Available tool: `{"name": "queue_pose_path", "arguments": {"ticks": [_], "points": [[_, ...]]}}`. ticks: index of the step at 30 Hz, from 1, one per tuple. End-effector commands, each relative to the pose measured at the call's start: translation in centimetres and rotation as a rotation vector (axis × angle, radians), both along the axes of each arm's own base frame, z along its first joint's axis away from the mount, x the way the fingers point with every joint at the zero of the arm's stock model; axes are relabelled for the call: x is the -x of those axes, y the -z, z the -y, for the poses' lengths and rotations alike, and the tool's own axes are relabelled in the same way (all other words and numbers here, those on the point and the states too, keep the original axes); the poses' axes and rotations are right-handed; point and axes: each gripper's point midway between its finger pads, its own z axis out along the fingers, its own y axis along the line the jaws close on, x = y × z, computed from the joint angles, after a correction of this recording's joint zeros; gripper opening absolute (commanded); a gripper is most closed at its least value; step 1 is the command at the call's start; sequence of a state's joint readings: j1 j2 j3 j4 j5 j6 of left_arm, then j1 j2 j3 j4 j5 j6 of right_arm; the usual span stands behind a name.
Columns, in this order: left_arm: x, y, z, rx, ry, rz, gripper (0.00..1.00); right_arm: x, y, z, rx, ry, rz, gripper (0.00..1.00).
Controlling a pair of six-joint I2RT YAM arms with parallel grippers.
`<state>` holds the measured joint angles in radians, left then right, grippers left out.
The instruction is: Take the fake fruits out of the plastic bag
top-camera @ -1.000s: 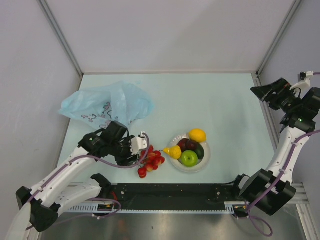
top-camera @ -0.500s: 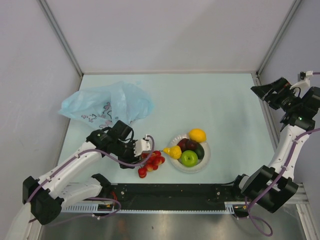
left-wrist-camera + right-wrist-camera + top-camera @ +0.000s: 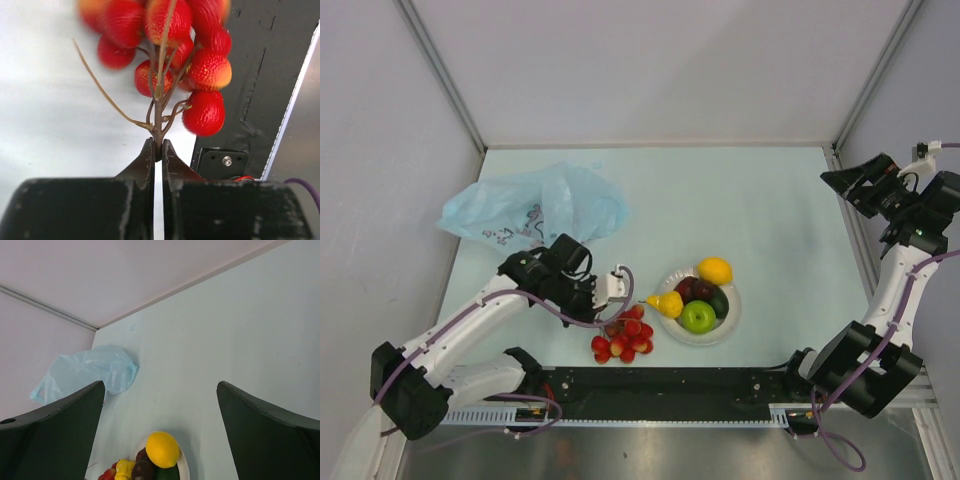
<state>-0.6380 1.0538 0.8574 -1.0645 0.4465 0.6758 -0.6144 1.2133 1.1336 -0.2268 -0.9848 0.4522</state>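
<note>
My left gripper (image 3: pixel 158 150) is shut on the brown stem of the bunch of red grapes (image 3: pixel 202 75), which hangs just past the fingertips. From above, the grapes (image 3: pixel 623 340) sit near the table's front edge, left of the white plate (image 3: pixel 733 318), with the left gripper (image 3: pixel 612 298) right behind them. On the plate lie a lemon (image 3: pixel 714 270), a green apple (image 3: pixel 698 317), a yellow pear (image 3: pixel 666 303), a maroon fruit (image 3: pixel 690 289) and an avocado (image 3: pixel 719 302). The crumpled light-blue plastic bag (image 3: pixel 535 205) lies at the back left. My right gripper (image 3: pixel 160 385) is open and raised at the far right, holding nothing.
A black rail (image 3: pixel 670 385) with the arm bases runs along the near edge, close to the grapes. Grey walls and metal frame posts (image 3: pixel 440 75) border the table. The right wrist view looks down on the bag (image 3: pixel 90 372) and lemon (image 3: pixel 162 449).
The left gripper has shut on the grape stem, and the arm has moved a little to the right. The bunch has shifted slightly toward the near edge. The right arm has stayed put.
</note>
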Motion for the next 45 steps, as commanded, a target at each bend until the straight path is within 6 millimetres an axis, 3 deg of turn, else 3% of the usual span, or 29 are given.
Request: {"name": "queue_pose_path", "arguments": {"ticks": [1, 3, 7, 9, 10, 12, 16, 19, 24, 33, 36, 39, 41, 45], "points": [[-1.3, -3.8, 1.6, 0.1, 0.029, 0.073, 0.0, -0.1, -1.1, -0.1, 0.033, -0.007, 0.047, 1.0], [-1.7, -5.0, 2.0, 0.121, 0.033, 0.093, 0.0, -0.1, -1.0, -0.1, 0.036, -0.008, 0.045, 1.0], [-2.3, -9.7, 3.7, 0.221, 0.07, 0.145, 0.0, -0.1, -0.9, 0.0, 0.045, -0.006, 0.044, 1.0], [-2.8, -10.7, 4.3, 0.237, 0.082, 0.146, 0.0, -0.1, -0.8, 0.0, 0.043, -0.006, 0.042, 0.99], [-3.3, -12.2, 4.9, 0.264, 0.088, 0.171, 0.0, -0.2, -0.8, 0.1, 0.046, -0.003, 0.043, 1.0], [-4.1, -13.2, 5.7, 0.284, 0.088, 0.17, 0.0, -0.1, -0.9, 0.1, 0.047, 0.0, 0.046, 1.0], [-6.5, -17.1, 8.0, 0.369, 0.056, 0.228, 0.0, 0.2, -1.3, 0.4, 0.057, 0.015, 0.055, 1.0], [-7.9, -18.6, 9.8, 0.429, 0.021, 0.222, 0.0, 0.5, -1.1, 0.6, 0.056, 0.02, 0.046, 1.0], [-11.4, -18.9, 12.1, 0.468, -0.129, 0.221, 0.0, 0.8, -0.8, 1.0, 0.074, 0.031, 0.04, 1.0], [-13.6, -18.4, 14.1, 0.521, -0.416, 0.141, 0.0, 1.2, 0.5, 2.1, 0.131, 0.068, 0.013, 1.0], [-13.0, -18.7, 14.9, 0.574, -0.517, 0.038, 0.0, 1.4, 0.4, 2.3, 0.123, 0.075, 0.008, 1.0], [-11.3, -18.5, 16.2, 0.601, -0.482, -0.031, 0.0, 1.6, 0.5, 2.4, 0.128, 0.076, 0.005, 1.0], [-9.3, -18.5, 17.3, 0.643, -0.394, -0.098, 0.0, 1.8, 0.5, 2.4, 0.131, 0.082, 0.003, 1.0], [-7.3, -18.1, 18.3, 0.751, -0.219, -0.022, 0.0, 1.9, 0.4, 2.4, 0.132, 0.084, 0.004, 1.0]]}}
